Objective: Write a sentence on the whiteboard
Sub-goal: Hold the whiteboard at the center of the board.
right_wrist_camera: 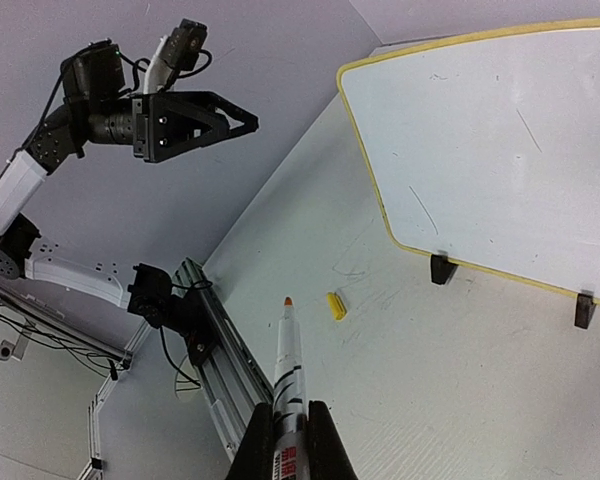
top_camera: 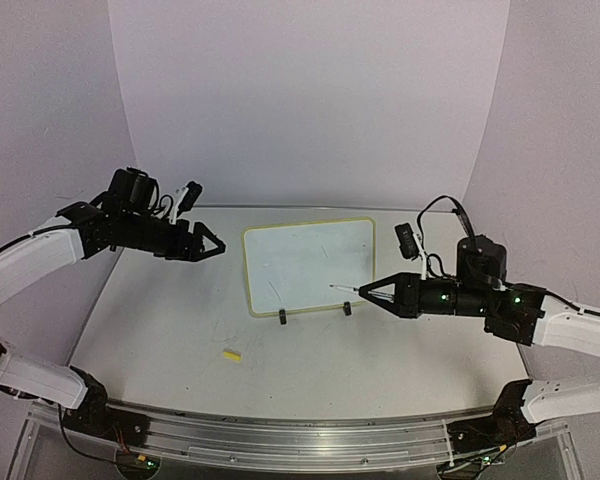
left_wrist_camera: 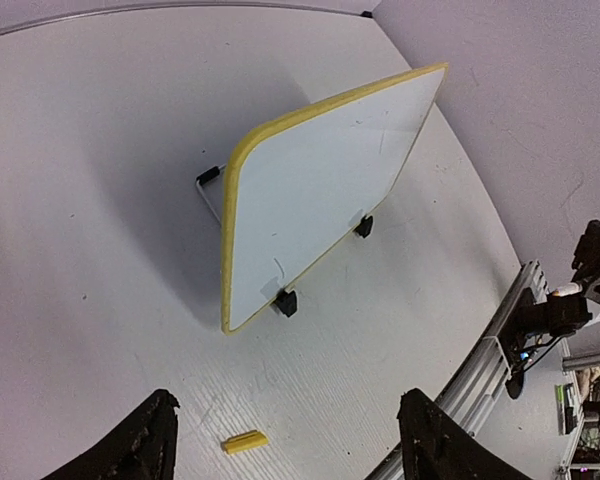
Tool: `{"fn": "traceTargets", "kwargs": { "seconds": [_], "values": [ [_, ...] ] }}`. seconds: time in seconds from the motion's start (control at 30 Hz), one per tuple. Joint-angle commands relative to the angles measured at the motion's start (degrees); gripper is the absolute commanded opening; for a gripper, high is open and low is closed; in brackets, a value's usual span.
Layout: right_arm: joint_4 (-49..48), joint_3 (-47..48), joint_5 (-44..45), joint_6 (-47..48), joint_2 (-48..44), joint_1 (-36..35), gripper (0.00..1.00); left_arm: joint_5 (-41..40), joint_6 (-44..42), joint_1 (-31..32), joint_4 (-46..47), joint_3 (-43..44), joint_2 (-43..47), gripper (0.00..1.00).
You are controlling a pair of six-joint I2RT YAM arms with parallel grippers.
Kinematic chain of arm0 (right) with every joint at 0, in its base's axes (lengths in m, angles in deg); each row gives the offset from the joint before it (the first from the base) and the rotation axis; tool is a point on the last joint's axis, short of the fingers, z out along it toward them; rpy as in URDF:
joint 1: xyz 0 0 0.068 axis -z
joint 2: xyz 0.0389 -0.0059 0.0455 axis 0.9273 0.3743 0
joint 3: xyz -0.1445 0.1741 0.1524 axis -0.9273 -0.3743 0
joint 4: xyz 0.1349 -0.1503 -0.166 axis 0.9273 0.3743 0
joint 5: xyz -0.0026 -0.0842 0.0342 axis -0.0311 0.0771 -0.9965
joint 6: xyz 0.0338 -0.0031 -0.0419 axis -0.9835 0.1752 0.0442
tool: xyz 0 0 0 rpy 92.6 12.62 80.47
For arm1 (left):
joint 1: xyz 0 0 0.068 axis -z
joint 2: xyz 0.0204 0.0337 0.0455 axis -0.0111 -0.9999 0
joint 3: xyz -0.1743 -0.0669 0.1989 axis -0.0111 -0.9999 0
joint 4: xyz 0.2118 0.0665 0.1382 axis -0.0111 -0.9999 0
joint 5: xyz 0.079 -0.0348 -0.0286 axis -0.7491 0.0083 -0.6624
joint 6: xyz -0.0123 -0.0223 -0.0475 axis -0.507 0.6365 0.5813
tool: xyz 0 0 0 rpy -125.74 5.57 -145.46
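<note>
Your whiteboard (top_camera: 310,262) stands mid-frame in the top view, tilted back on two black clip feet (top_camera: 283,318), at the centre of the table (top_camera: 150,330). There are a few faint strokes (right_wrist_camera: 425,210) on it, too thin to read as words.

The R gripper (top_camera: 364,290) sits just right of the board's lower right corner, jaws pinched on a marker (top_camera: 343,288). In the top view the tip overlaps the board's face, above the lower edge. In the R wrist view the tip is left of the board, not on it.

The L gripper (top_camera: 218,245) hangs left of the board's upper left corner, apart from it, jaws spread w/ nothing between.

A yellow cap (top_camera: 231,353) lies on the table, lower left of the board.
</note>
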Motion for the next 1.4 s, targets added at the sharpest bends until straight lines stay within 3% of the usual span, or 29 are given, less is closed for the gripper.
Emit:
{"fn": "traceTargets", "kwargs": {
  "seconds": [0.0, 0.27, 0.43, 0.77, 0.87, 1.13, 1.37],
  "values": [
    [-5.33, 3.26, -0.16, 0.96, 2.97, -0.55, 0.0, 6.51, -6.5, -0.36, 8.81, 4.89, -4.05, 0.75],
    [-11.68, 4.59, -0.33, 0.93, 9.44, -0.59, 0.0, 18.61, -14.96, -3.25, 12.72, 10.18, -13.94, 0.75],
    [-14.45, 5.65, -0.3, 0.55, 13.18, -0.62, 0.0, 17.37, -21.33, -3.29, 8.58, 13.9, -19.17, 0.75],
    [-22.59, 5.09, -3.2, -2.95, 17.63, -0.57, 0.0, 17.54, -25.85, -3.25, 7.26, 19.84, -28.49, 0.71],
    [-22.95, 4.36, -3.21, -3.25, 16.98, -0.72, 0.0, 17.99, -26.75, -3.25, 6.98, 20.6, -29.99, 0.63],
    [-22.89, 1.97, -2.64, -3.62, 14.19, -0.71, 0.0, 22.35, -30.0, -3.25, 4.04, 20.63, -31.5, 0.25],
    [-22.6, 1.54, -2.99, -3.59, 13.65, -0.69, 0.0, 22.94, -33.83, -3.25, 0.11, 20.86, -31.76, 0.08]
  ]
}}
